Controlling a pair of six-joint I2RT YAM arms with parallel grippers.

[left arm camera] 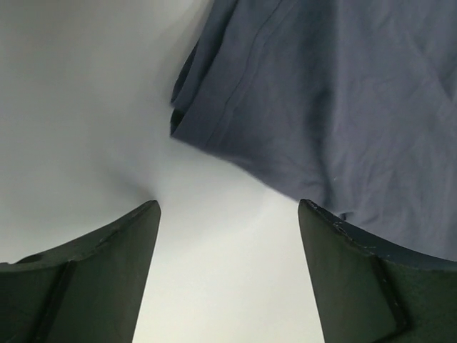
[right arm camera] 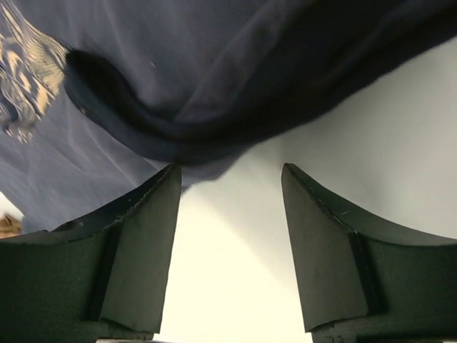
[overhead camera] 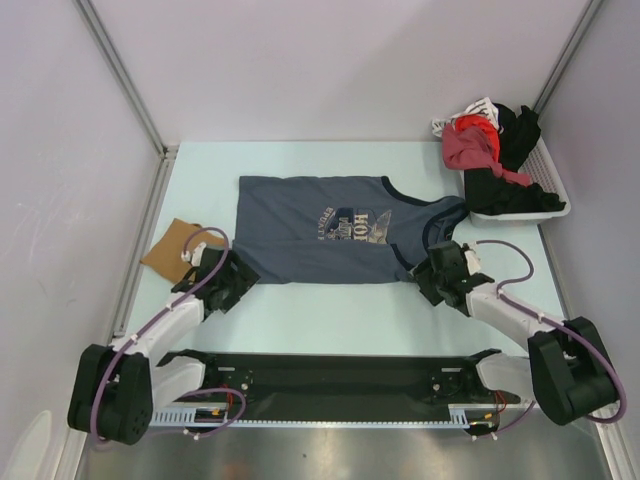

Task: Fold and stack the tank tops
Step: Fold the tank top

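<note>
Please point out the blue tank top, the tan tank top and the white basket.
blue tank top (overhead camera: 280,232): top external view, plain body cloth
tan tank top (overhead camera: 168,248): top external view, its visible middle
white basket (overhead camera: 525,215): top external view, near rim

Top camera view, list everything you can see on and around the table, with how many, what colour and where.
blue tank top: one, slate-blue with darker trim and a printed graphic, mid-table with its near side folded over
tan tank top: one, tan-brown, folded small, left side of the table beside the left arm
tray: one, white, far right corner
clothes pile: one heap, red-pink, black and a bit of white, in the tray
table: one, pale
mounting rail: one, black, near edge between the arm bases
left gripper: one, black, open, at the blue top's near left corner
right gripper: one, black, open, at the blue top's near right edge
</note>
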